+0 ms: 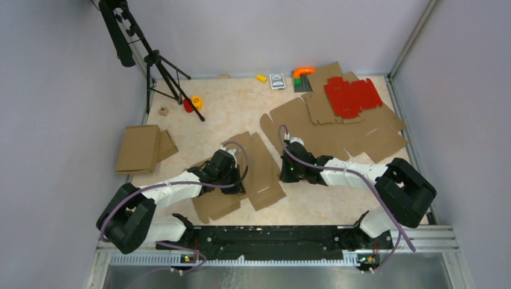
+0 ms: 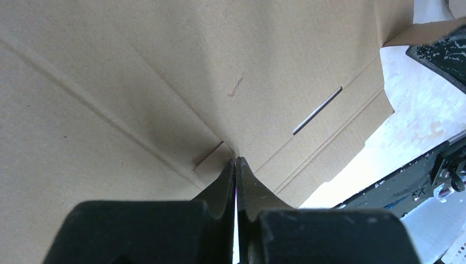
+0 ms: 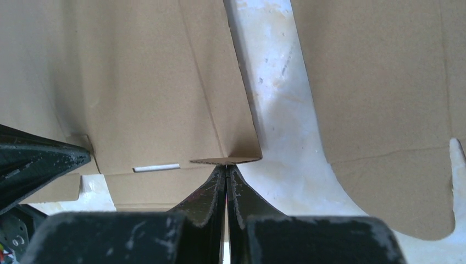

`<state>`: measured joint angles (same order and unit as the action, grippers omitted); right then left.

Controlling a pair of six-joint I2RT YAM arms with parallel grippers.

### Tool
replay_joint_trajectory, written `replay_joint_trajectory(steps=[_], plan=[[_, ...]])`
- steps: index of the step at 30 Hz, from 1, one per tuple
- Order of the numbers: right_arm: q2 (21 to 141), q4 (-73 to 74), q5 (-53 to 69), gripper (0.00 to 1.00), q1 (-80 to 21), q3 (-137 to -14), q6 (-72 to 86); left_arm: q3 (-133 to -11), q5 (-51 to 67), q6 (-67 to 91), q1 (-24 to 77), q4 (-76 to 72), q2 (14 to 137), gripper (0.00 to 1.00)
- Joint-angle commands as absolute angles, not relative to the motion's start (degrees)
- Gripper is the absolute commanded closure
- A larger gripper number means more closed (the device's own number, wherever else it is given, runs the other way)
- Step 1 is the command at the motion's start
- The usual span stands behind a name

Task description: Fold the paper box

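Brown cardboard, the paper box (image 1: 265, 174) lies toward 6 o'clock on the table (image 1: 241, 108). At its 9 o'clock side the left gripper (image 2: 236, 165), clenched on nothing, presses a crease. The right gripper (image 3: 226, 168) pinches a flap at its 3 o'clock edge. Pushing there could skid the sheet into the spare cardboard (image 1: 337, 129) at 1 o'clock.

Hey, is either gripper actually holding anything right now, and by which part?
The right gripper holds the paper box by a flap. Both sets of jaws are shut. The left gripper presses its tips into a crease of the paper box. The right gripper pinches the flap's edge.
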<state>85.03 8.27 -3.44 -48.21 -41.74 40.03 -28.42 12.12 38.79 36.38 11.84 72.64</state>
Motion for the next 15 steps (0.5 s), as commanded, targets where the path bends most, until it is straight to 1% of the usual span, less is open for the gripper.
replay_joint_trajectory(steps=[1,15], plan=[[86.74,6.91,-5.04,1.0,-48.08,-45.7,38.67,-28.21,10.72,37.08,36.56,15.56,74.17,1.0],[90.75,7.75,-6.38,1.0,-48.04,-50.72,36.21,-28.9,11.14,36.48,36.57,15.95,74.84,1.0]])
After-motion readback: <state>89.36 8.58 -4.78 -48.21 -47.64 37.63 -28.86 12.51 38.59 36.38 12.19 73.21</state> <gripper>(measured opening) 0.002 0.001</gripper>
